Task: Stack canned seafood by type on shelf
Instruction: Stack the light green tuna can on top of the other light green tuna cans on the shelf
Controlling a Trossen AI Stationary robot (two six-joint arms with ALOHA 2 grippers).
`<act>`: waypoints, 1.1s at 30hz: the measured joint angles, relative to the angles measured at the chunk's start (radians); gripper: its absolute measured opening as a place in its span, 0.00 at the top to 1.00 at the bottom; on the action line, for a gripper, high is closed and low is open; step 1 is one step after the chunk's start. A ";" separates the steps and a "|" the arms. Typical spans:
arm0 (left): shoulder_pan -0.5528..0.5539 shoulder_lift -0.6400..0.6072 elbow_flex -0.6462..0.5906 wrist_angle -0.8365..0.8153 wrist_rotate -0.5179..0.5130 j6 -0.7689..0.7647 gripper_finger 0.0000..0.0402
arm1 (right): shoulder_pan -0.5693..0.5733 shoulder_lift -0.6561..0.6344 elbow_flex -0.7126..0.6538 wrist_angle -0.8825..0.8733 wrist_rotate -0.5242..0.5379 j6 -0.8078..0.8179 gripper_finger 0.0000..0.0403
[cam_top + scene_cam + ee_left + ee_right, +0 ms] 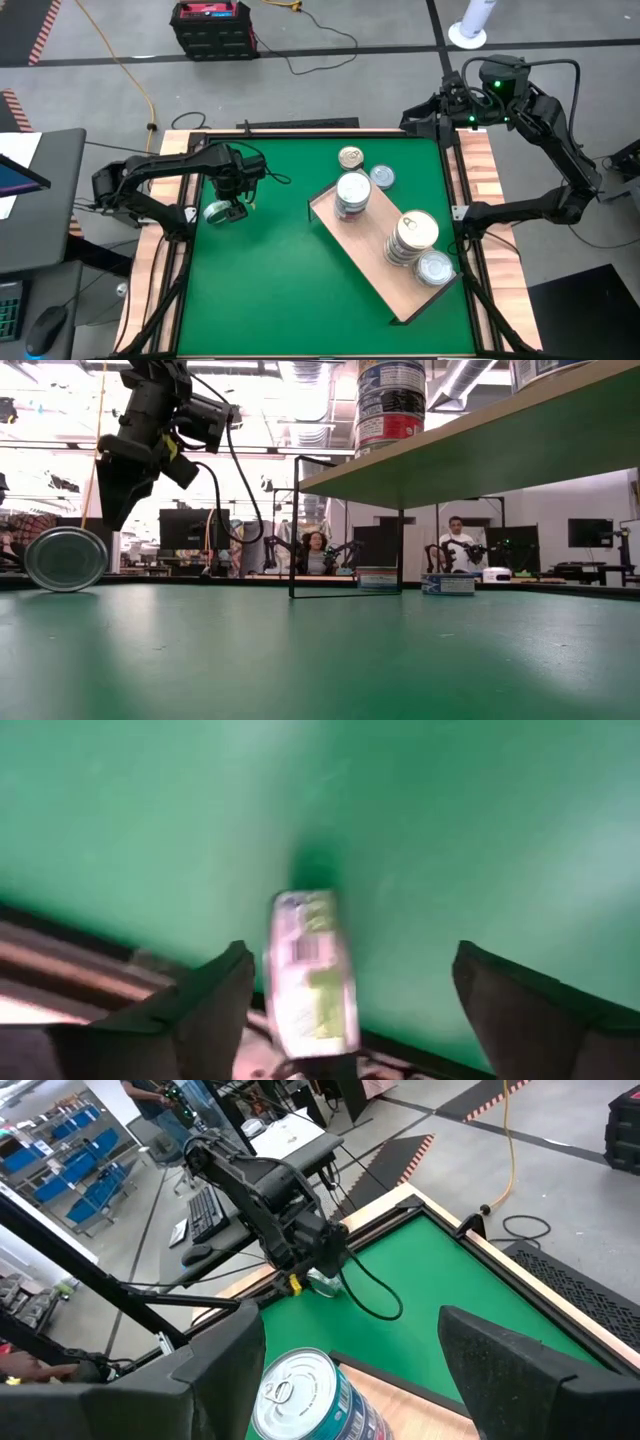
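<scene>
Trouble could come from the small silver round tin [66,558] standing on its edge left of the light-wood shelf board [372,262]: the left gripper [232,207] above it has its fingers apart, so I think the tin may roll. The right gripper [345,1360], fingers apart, waits behind the board.

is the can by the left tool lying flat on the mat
No, the can stands on its edge on the green mat, below the left tool.

overhead, table-level, two wrist views — shared mat [270,270]
</scene>
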 joint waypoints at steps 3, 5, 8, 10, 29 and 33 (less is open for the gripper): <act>0.001 0.010 0.000 -0.002 -0.006 -0.025 0.13 | 0.000 0.001 0.000 0.000 0.000 0.000 0.21; 0.001 0.019 -0.002 -0.007 -0.036 -0.030 0.13 | 0.000 0.002 0.000 0.000 0.000 0.000 0.21; 0.001 0.016 -0.036 -0.001 -0.068 -0.028 0.14 | 0.000 0.001 0.000 0.000 0.000 0.000 0.21; 0.012 0.018 -0.078 0.012 -0.045 -0.036 0.16 | 0.000 0.001 0.000 0.000 0.000 0.000 0.21; -0.045 0.012 -0.183 0.244 -0.037 -0.005 0.69 | 0.000 0.001 0.000 -0.008 -0.001 -0.002 0.21; -0.083 -0.019 -0.149 0.278 0.003 0.031 0.69 | 0.000 0.001 0.000 -0.012 -0.003 0.001 0.21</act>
